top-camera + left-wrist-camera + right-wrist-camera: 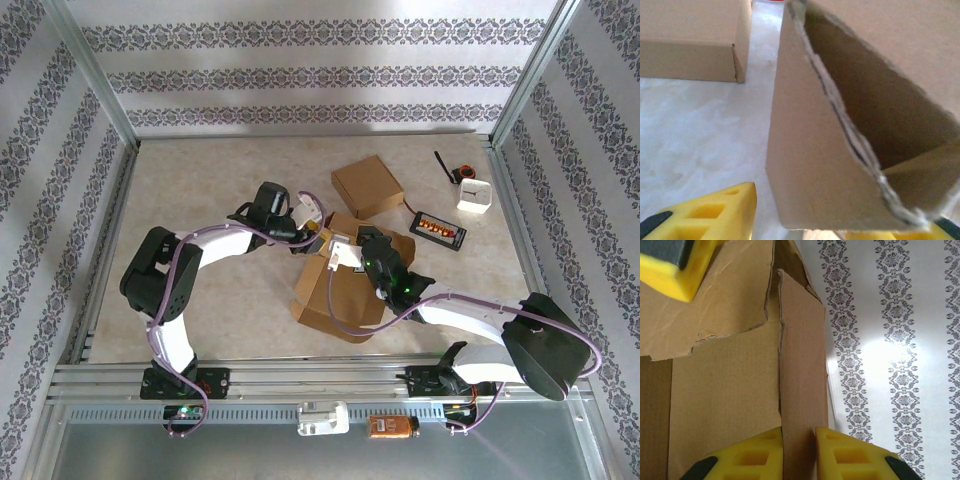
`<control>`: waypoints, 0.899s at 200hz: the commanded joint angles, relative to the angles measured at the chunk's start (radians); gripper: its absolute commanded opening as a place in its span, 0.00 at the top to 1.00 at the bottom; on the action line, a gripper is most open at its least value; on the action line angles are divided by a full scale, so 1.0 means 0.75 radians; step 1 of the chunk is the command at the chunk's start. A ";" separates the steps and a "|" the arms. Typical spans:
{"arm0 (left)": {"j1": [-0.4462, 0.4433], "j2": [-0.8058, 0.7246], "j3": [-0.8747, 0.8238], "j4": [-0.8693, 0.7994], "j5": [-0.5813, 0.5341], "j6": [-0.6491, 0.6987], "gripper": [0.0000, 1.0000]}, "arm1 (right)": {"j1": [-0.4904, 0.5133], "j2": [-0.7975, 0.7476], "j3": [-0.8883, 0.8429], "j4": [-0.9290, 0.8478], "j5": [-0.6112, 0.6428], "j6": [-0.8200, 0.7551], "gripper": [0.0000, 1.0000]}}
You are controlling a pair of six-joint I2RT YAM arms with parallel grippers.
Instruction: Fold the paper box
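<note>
The paper box is brown cardboard, half raised in the middle of the table, with its flaps standing up. My right gripper is at its top edge. In the right wrist view that gripper is partly open around a narrow upright flap, with a yellow finger on each face. My left gripper reaches the box's far left corner. Its fingers straddle a cardboard wall of the box with a gap on the left side, so this gripper is open. One left finger pad shows above the torn flap.
A finished brown box sits behind the paper box, also seen as a closed box past the left fingers. At the back right lie a black tray with orange parts and a white cube. Metal frame posts and patterned walls enclose the table.
</note>
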 commanded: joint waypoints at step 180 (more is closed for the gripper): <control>-0.276 0.187 0.140 0.160 -0.785 -0.414 0.86 | 0.019 -0.077 -0.008 -0.155 -0.116 0.203 0.61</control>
